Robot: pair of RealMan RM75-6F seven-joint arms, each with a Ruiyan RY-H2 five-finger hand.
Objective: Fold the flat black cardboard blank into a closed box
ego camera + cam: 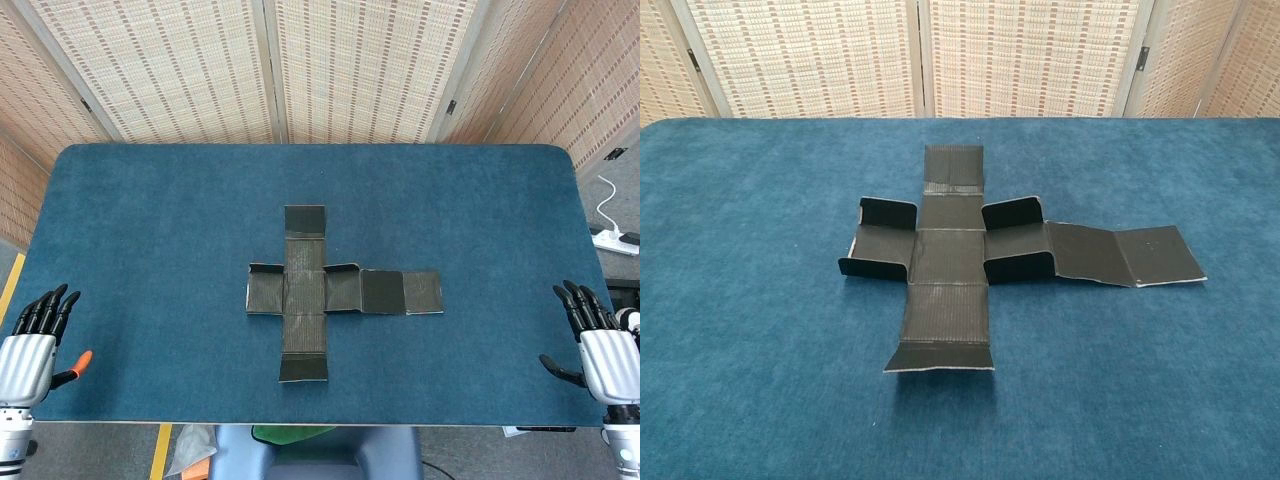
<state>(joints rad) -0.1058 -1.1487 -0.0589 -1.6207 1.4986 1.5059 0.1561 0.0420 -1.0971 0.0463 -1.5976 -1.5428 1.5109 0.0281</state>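
Cardboard blank laid unfolded, cross-shaped, on blue table.
Left hand and right hand are held empty, fingers extended, at the near corners.

The silver left hand with black fingers sits at the head view's lower left corner, its wrist cut off by the bottom edge. The matching right hand is clipped by the right and bottom edges. Neither hand appears in the chest view. The blue felt-covered table runs past that view's left, right and bottom edges.
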